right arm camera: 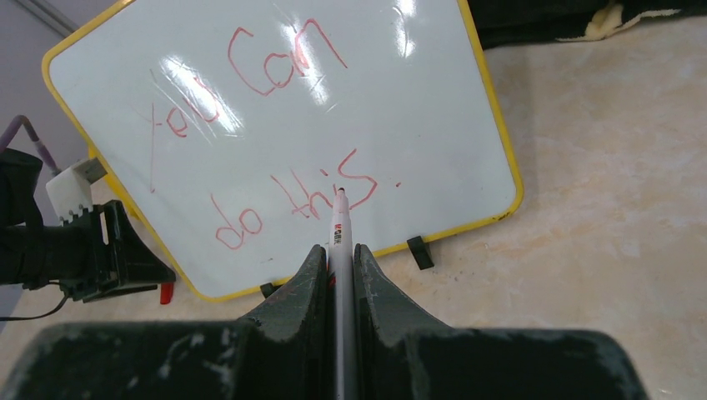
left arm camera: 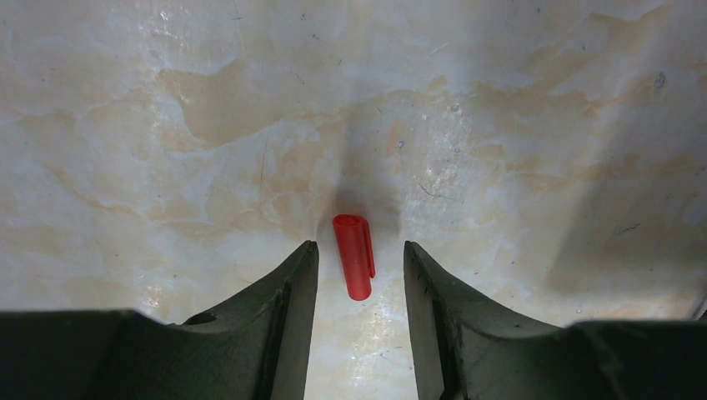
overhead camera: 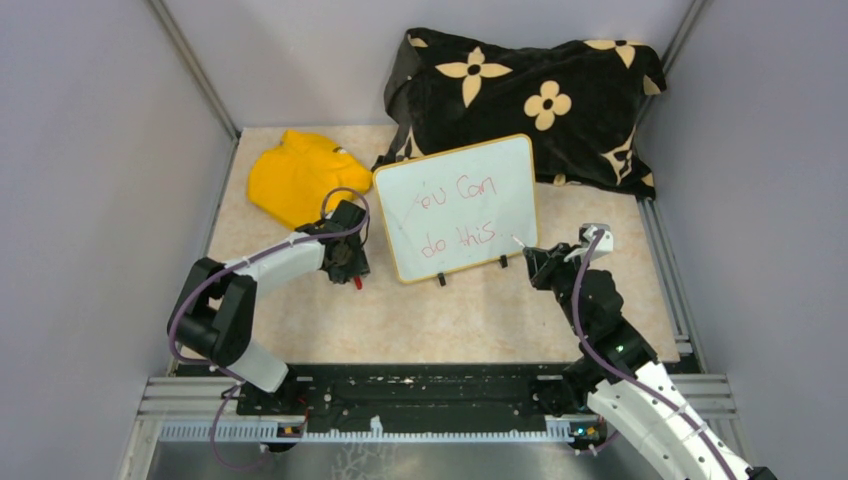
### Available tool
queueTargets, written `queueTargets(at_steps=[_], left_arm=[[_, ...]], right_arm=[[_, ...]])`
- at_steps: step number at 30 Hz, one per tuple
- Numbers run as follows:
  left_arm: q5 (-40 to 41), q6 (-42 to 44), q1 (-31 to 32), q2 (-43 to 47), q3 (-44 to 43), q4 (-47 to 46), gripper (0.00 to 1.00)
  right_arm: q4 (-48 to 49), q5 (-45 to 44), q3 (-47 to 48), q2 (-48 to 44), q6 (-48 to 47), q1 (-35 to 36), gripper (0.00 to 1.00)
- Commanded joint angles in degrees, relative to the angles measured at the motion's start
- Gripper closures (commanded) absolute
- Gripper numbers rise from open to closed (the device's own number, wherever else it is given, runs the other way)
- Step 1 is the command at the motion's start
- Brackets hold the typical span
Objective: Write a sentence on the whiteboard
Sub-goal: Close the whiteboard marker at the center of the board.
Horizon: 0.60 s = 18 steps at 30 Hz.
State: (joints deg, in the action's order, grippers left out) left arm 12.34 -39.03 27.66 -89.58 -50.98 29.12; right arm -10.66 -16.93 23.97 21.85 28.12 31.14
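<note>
**A:** Whiteboard: one, rounded corners, yellow rim, two black clip feet, at the far side in front of one black flowered cushion. You have bare marbled surface along its near edge.

**B:** Writing?

**A:** One sentence, red, two lines. Your right end effector is clenched on one white marker, tip near the last "s". Your left end effector is released, with one red cap lying untouched between its fingers. One yellow cloth, far left.
</note>
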Motion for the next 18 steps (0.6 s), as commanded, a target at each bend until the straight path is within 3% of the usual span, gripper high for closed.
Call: queueTargets(at_steps=[1,18], left_arm=[[0.1,-4.8,0.3,0.8,-0.6,1.4,0.52],[2.8,-0.1,0.6,-0.1,0.6,4.4,0.61]], right_arm=[[3.0,-0.7,0.0,-0.1,0.2,0.9,1.00],[3.2,-0.3,-0.2,-0.3,0.3,0.9,1.00]])
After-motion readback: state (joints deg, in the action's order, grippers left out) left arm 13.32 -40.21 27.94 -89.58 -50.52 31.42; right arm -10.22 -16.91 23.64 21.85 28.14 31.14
